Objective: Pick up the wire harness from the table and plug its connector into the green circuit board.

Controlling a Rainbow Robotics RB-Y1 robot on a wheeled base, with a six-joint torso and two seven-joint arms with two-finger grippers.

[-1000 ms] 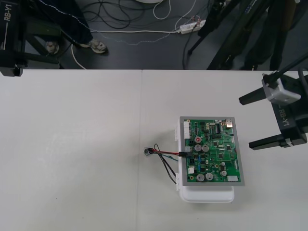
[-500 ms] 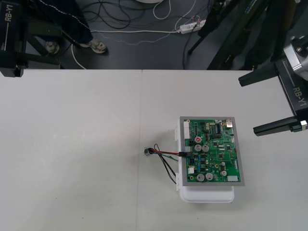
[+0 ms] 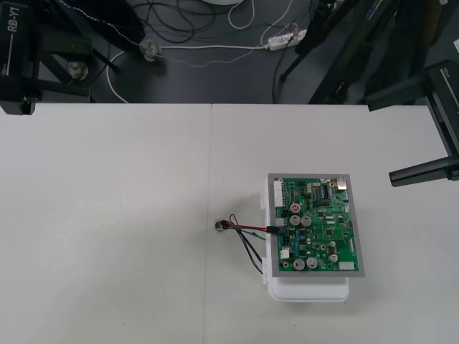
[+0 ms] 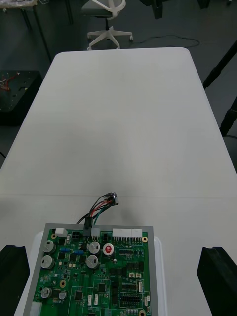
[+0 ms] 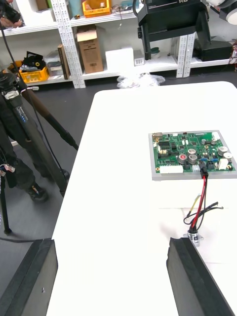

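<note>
We see the green circuit board [image 3: 313, 224] lying flat on its white base [image 3: 308, 289], right of the table's [image 3: 107, 215] middle. The wire harness [image 3: 247, 231] lies at its left side: the black plug [image 3: 273, 229] sits in the board's left edge, the thin wires run leftwards, and the round metal socket [image 3: 219, 226] rests on the table.

Table [image 3: 107, 215]: pale top, smooth, matt.
Circuit board [image 3: 319, 229]: green face, slightly glossy; dull grey metal-looking frame.
Capacitor tops [image 3: 305, 221]: shiny silver metal.
Base [image 3: 308, 290]: white smooth plastic.
Harness wires [image 3: 247, 228]: thin, plastic-sheathed.
Plug [image 3: 273, 229]: black matt plastic.
Socket [image 3: 219, 226]: bright metal.
Right gripper [image 3: 380, 140] fingers [image 3: 423, 172]: black, matt.
</note>
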